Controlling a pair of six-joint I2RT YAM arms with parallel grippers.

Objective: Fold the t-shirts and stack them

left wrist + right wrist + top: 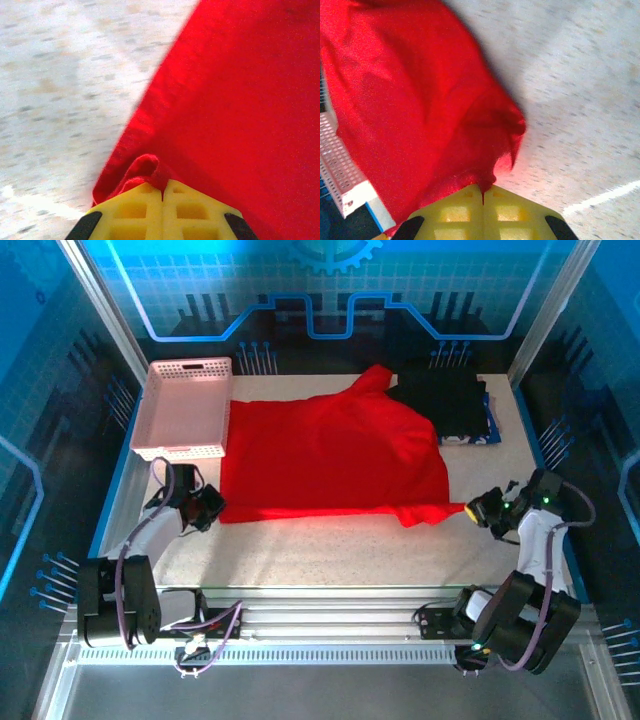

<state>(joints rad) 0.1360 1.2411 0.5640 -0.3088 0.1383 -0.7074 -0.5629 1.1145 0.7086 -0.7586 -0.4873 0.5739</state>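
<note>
I get a bright, sharp overhead feed, with blue glow on the walls (60, 360). Both wrist feeds are soft: the bench (50, 75) speckle smears, and the red t-shirt (410, 100) oversaturates, with a dark shadow along its edge.

1. Robotics lab work cell;
2. Enclosed by blue panels (330, 300) printed with a gear and circuit traces, framed in aluminium posts (95, 310);
3. Speckled bench (330, 550) fronted by a slotted metal rail (320, 625); a cabled robot arm (120, 590) bolted at each end.
</note>
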